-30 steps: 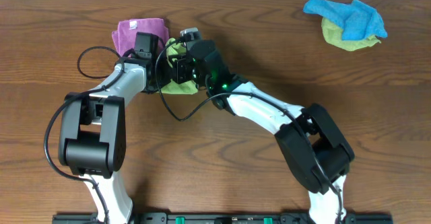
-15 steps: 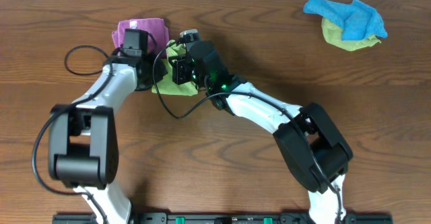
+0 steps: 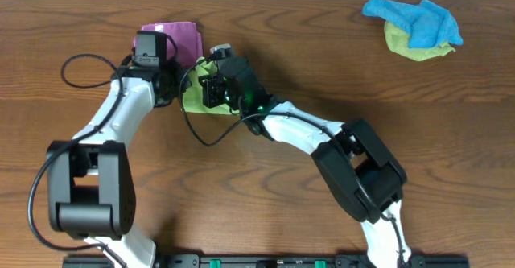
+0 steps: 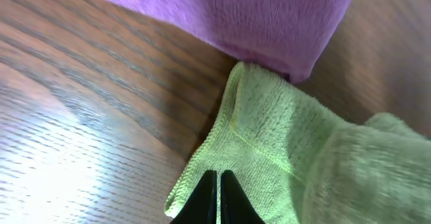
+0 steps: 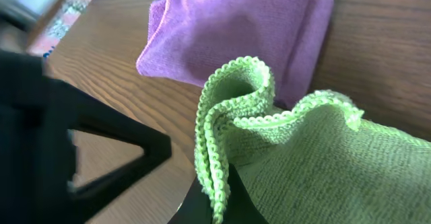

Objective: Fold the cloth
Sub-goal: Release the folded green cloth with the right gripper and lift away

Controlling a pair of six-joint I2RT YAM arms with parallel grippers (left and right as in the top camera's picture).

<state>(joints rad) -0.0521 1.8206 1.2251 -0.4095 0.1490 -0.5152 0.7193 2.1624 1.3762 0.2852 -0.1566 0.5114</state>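
Observation:
A lime-green cloth (image 3: 195, 101) lies crumpled on the wooden table, just below a folded purple cloth (image 3: 183, 36). My right gripper (image 3: 211, 91) is shut on a doubled edge of the green cloth (image 5: 323, 163), which it holds raised between its fingers (image 5: 219, 200). My left gripper (image 3: 171, 91) is at the cloth's left side. In the left wrist view its fingers (image 4: 219, 178) are shut, tips over the corner of the green cloth (image 4: 269, 150), with nothing visible between them. The purple cloth also shows in both wrist views (image 4: 256, 15) (image 5: 236, 29).
A pile of blue and yellow-green cloths (image 3: 414, 26) lies at the far right of the table. The left arm's black body (image 5: 67, 136) is close beside the right gripper. Cables loop by the left arm (image 3: 80, 63).
The left arm has swung outward to the left and up. The right gripper has come down a little, and the green cloth lies about where it was.

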